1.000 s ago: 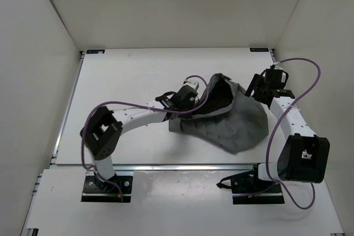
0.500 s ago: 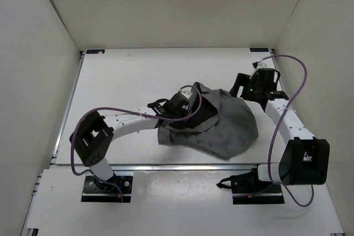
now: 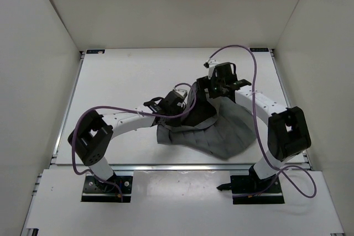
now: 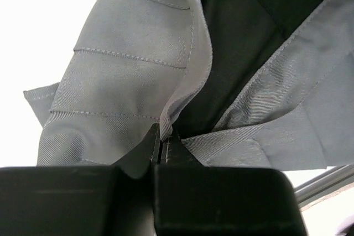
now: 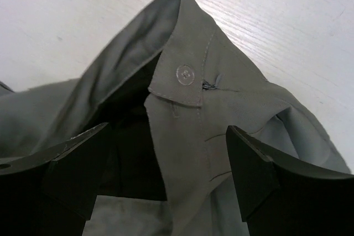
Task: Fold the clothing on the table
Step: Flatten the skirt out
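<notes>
The clothing [image 3: 227,134] is a mid-grey pleated garment, bunched on the table [image 3: 121,75] right of centre. My left gripper [image 3: 187,102] is shut on a lifted edge of it. The left wrist view shows that hem pinched between the fingertips [image 4: 164,136], with pleated cloth [image 4: 121,81] hanging beyond. My right gripper [image 3: 213,88] hovers open over the raised waistband. In the right wrist view its gripper [image 5: 166,139] straddles the grey band [image 5: 188,120] just below a clear button [image 5: 185,74]; whether the fingers touch the cloth I cannot tell. The dark lining shows inside the fold.
White walls close in the table on three sides. Black corner brackets [image 3: 95,52] [image 3: 260,50] mark the far corners, and a metal rail [image 3: 166,167] runs along the near edge. Purple cables [image 3: 243,53] loop from both arms.
The right arm has swung left from the table's right side to over the raised waistband, its jaws widening. The left gripper drew the cloth slightly left, bunching the garment.
</notes>
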